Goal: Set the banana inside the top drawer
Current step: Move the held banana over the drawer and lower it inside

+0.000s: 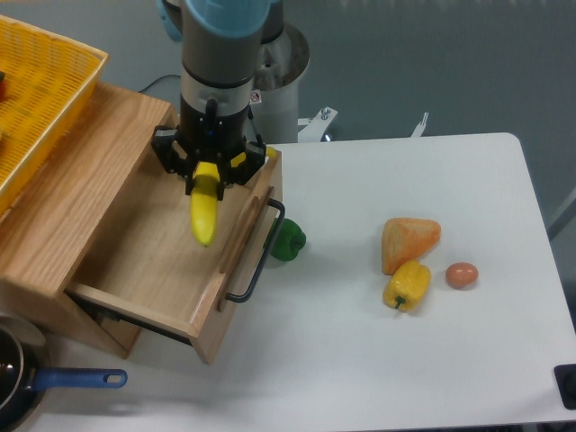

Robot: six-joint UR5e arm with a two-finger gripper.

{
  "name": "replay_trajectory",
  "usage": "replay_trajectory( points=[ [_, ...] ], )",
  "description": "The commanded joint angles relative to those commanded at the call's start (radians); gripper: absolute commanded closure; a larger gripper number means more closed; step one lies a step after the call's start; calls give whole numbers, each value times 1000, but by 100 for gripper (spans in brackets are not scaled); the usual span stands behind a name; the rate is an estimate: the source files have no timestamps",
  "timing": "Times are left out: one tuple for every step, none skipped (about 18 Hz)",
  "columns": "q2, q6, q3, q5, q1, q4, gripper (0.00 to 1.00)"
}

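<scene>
The banana [203, 214] is yellow and hangs downward from my gripper [208, 171], which is shut on its upper end. It is held over the open top drawer [144, 270], a shallow light oak box pulled out of the wooden cabinet [81, 180], with a black bar handle [261, 252] on its front. The banana's lower tip is above the drawer's inside, near its right wall. The drawer's floor shows bare wood.
A yellow mesh basket [36, 99] sits on the cabinet at the left. A green pepper [288, 241] lies next to the drawer handle. An orange wedge [409, 241], a yellow bell pepper [407, 285] and a brown egg [461, 275] lie on the white table. A blue-handled pan [27, 382] is at bottom left.
</scene>
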Motion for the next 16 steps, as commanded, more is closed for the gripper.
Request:
replay_trajectory(
  points=[
    [-2,-5,0,-2,-3,2,63],
    [-9,-8,0,-2,-8,2,62],
    [-12,-14,0,-2,-14,2,62],
    [-15,-17,0,-2,-18,2,62],
    [-20,-17,0,-2,-22,3,62],
    [-21,-18,0,-2,-25,8,62],
    [-26,-20,0,0,-25,9,62],
    [-28,-20,0,-2,-25,9,62],
    [-28,-20,-2,-2,-28,9,62],
    [-31,-20,-3,-2,-28,9,62],
    [-34,-21,-3,-2,-29,9,62],
    [-37,-21,-5,0,-28,9,62],
    [-41,-20,-9,0,-29,9,61],
    [-41,-20,-12,0,-32,9,61],
    [-41,-20,-14,0,-34,9,61],
    [-43,-20,-17,0,-34,9,61]
  ],
)
